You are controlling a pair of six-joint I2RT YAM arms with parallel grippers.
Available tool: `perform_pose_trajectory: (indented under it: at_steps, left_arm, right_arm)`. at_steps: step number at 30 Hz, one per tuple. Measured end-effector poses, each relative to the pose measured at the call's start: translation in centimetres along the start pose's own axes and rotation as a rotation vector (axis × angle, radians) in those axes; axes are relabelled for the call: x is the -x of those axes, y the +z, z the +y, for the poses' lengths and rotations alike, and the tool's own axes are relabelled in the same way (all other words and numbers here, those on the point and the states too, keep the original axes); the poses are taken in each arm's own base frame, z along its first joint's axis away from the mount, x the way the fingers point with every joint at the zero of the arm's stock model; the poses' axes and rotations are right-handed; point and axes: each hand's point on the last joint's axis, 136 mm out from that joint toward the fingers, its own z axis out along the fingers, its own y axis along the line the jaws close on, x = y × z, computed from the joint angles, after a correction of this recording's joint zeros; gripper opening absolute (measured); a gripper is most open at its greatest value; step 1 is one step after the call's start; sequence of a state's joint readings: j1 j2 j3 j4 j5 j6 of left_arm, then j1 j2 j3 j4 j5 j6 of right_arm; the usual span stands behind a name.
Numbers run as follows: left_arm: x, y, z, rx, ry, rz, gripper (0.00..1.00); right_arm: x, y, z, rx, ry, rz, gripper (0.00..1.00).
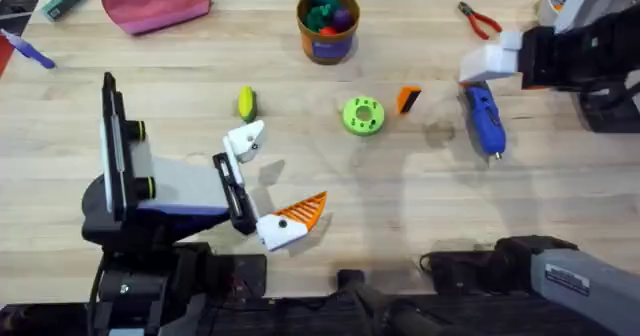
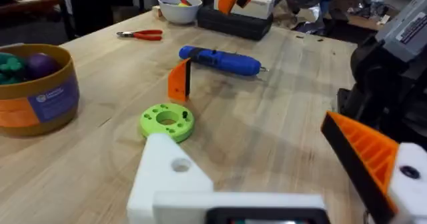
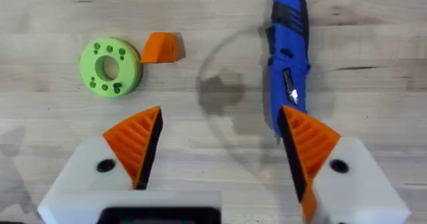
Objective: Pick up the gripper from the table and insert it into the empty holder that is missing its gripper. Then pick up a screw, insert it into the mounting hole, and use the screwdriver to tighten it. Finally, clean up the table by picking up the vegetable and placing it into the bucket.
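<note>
The loose orange gripper [image 1: 408, 99] [image 2: 180, 81] [image 3: 163, 47] stands on the table beside a green disc [image 1: 362, 116]. My left gripper [image 1: 285, 171] [image 2: 243, 134] is open. One of its fingers is the bare white holder [image 1: 245, 139] [image 2: 170, 177]; the other carries an orange wedge. Farther right lies the blue screwdriver [image 1: 485, 119] [image 3: 288, 44]. My right gripper [image 1: 490, 64] [image 3: 220, 137] hovers open over it, holding nothing. The vegetable [image 1: 246, 103] lies left of centre. At the back stands the bucket [image 1: 328, 24] [image 2: 40, 91]. I cannot make out a screw.
Red pliers [image 1: 480, 19] lie at the back right, near a white bowl [image 2: 180, 9]. A pink pouch [image 1: 155, 1] and a green marker [image 1: 66, 0] sit at the back left. The bucket holds green and purple toys.
</note>
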State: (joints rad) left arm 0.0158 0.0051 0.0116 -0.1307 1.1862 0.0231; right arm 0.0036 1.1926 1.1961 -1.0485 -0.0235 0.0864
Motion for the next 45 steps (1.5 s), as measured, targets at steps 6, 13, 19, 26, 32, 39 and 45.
perform_pose_trajectory:
  at_steps: [6, 13, 19, 26, 32, 39, 45]
  left_arm:
    - [0.0, 0.0, 0.0, 0.000, 0.000, 0.000, 0.985]
    - [0.0, 0.0, 0.0, 0.000, 0.000, 0.000, 0.986]
    - [0.0, 0.0, 0.0, 0.000, 0.000, 0.000, 0.986]
    - [0.0, 0.0, 0.0, 0.000, 0.000, 0.000, 0.986]
    - [0.0, 0.0, 0.0, 0.000, 0.000, 0.000, 0.985]
    - [0.0, 0.0, 0.0, 0.000, 0.000, 0.000, 0.985]
    - [0.0, 0.0, 0.0, 0.000, 0.000, 0.000, 0.986]
  right_arm:
    - [0.0, 0.0, 0.0, 0.000, 0.000, 0.000, 0.994]
    - [0.0, 0.0, 0.0, 0.000, 0.000, 0.000, 0.994]
    - [0.0, 0.0, 0.0, 0.000, 0.000, 0.000, 0.994]
    - [0.0, 0.0, 0.0, 0.000, 0.000, 0.000, 0.993]
    - [0.0, 0.0, 0.0, 0.000, 0.000, 0.000, 0.993]
    - [0.0, 0.0, 0.0, 0.000, 0.000, -0.001, 0.994]
    - [1.0, 0.0, 0.1, 0.003, -0.002, -0.039, 0.993]
